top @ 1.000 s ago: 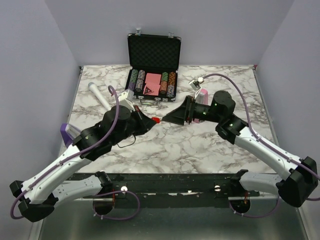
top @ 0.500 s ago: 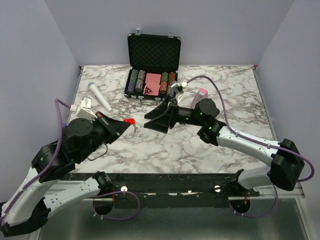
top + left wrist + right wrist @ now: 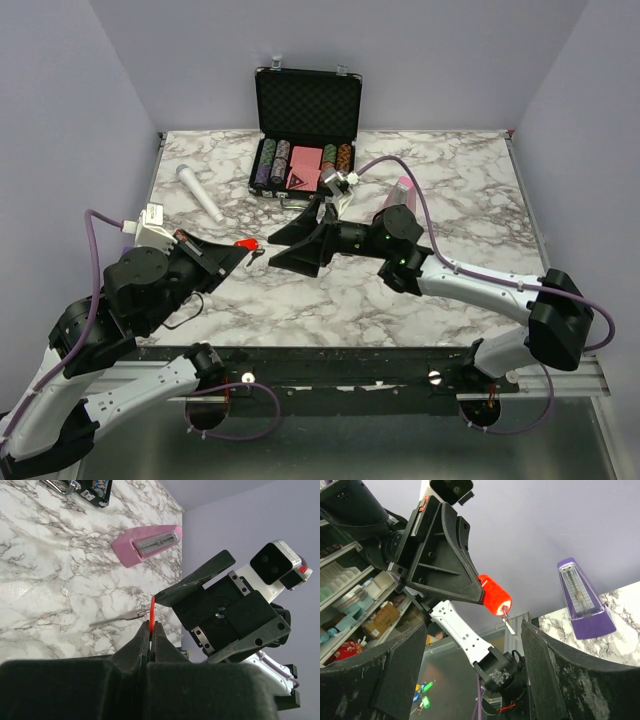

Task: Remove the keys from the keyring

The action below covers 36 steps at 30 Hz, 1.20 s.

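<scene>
Left wrist view puts us right at the pinch: the left fingers are closed flat on the keyring, a red loop seen edge-on and sticking out past their tips. We judge this hold is meant to keep the loop in the air, off the surface, so the keys hang free. The right wrist view shows that small silver piece dangling from the loop's lower end. The right fingers stand wide apart on either side of it, touching neither it nor the loop, which reads to us as lining up for a grip on the metal. Further out, a pink metronome stands upright on the marble, and a purple metronome stands upright on it. At the far side a black case sits with its lid up. Inside, rows of poker chips flank pink cards in the middle compartment.
</scene>
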Available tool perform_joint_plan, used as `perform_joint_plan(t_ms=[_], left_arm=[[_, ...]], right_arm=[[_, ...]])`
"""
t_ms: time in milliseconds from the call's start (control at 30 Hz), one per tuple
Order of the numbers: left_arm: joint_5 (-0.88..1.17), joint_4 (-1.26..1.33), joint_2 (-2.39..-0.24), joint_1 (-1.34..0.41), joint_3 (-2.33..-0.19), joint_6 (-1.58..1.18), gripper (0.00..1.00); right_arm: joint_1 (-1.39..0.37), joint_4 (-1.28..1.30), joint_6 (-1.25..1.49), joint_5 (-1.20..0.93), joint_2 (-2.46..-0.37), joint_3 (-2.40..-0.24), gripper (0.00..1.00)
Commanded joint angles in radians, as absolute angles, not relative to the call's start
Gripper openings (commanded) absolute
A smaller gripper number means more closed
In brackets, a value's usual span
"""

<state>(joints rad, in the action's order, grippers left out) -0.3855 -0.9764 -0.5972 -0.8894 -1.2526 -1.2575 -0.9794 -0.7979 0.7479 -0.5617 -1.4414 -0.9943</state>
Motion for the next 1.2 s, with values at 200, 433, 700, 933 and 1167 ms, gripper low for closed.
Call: perform_joint_plan(t_ms=[200, 433, 700, 933, 1167], left_arm=[[-0.374, -0.974, -0.591, -0.884, -1.279, -1.278, 0.0], [-0.353, -0.96, -0.58, -0.884, -1.295, -1.285, 0.0], [-0.336, -0.939, -0.58, -0.884, -1.298, -1.295, 0.0], [-0.33, -0.923, -0.581, -0.884, -1.29, -1.298, 0.0], [-0.331, -0.916, -0.577, -0.884, -1.275, -1.301, 0.0]], right_arm=[[-1.019, -0.779, 0.669, -0.511, -1.496, -1.085, 0.8], [-1.025, -0.764, 0.646, -0.489, -1.499, -1.092, 0.77], [-1.023, -0.779, 0.661, -0.499, -1.516, -1.095, 0.7], [-1.025, -0.781, 0.664, -0.5, -1.522, -1.106, 0.58], [-1.025, -0.781, 0.664, -0.497, -1.517, -1.101, 0.43]])
